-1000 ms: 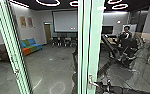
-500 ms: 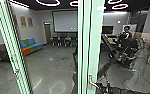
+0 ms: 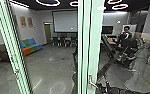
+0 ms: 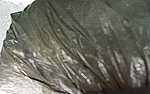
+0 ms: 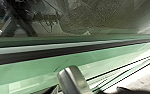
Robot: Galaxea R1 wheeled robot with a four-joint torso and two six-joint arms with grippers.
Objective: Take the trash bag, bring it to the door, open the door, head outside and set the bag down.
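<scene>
Trash bag (image 4: 66, 45): thin dark grey-olive plastic, part see-through, shiny, heavily wrinkled, long creases drawing together toward one side, paler along one edge. Right arm (image 3: 121, 90) comes in low from near right, roughly level, reaching left; right gripper (image 3: 100, 86) at the door handle (image 3: 91, 82) on the pale green door frame (image 3: 87, 45). Contact with handle unclear, open or closed can't tell. Left arm pose can't tell. Bag is right up against the left wrist camera, at the left gripper; grip on it can't be made out, open or closed can't tell. Bag well apart from the multicoloured sofa (image 3: 32, 46), far left. Person (image 3: 126, 31) far right, behind glass.
</scene>
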